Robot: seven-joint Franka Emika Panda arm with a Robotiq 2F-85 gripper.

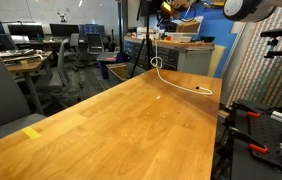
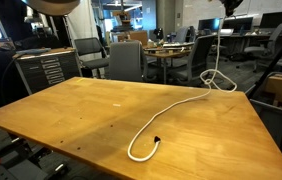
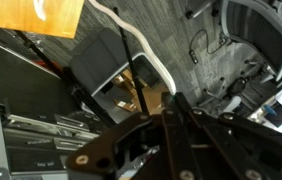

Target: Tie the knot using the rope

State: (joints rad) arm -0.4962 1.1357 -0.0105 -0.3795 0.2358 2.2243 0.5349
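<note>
- Currently the dark robot hand (image 2: 226, 9) is hovering high above the far edge of the broad, honey-coloured wooden desk (image 2: 81, 105), and it is pinching the upper part of the long, thin white rope (image 2: 176, 105).
- In both exterior views the rope (image 1: 159, 45) is hanging almost straight down from the hand (image 1: 164, 8) to the desk (image 1: 111, 120).
- Where it is meeting the wood near the far edge, the rope is forming a small loose loop.
- From that loop the rest is lying slack on the desk, trailing in a gentle curve toward the near edge in an exterior view.
- Its free end is curling back into a hook shape, with a small dark tip (image 2: 157, 141) resting on the wood.
- In the wrist view the hand (image 3: 176, 100) is showing its dark fingers drawn tightly together; the white rope is running down into the closed fingertips there.
- That view is also catching a corner of the desk (image 3: 21, 15) at the upper left, above the floor.
- A small yellow scrap of tape (image 1: 31, 131) is sitting flat near one corner of the desk, well apart from the rope.
- A grey padded office chair (image 2: 126, 60) is standing just behind the desk.
</note>
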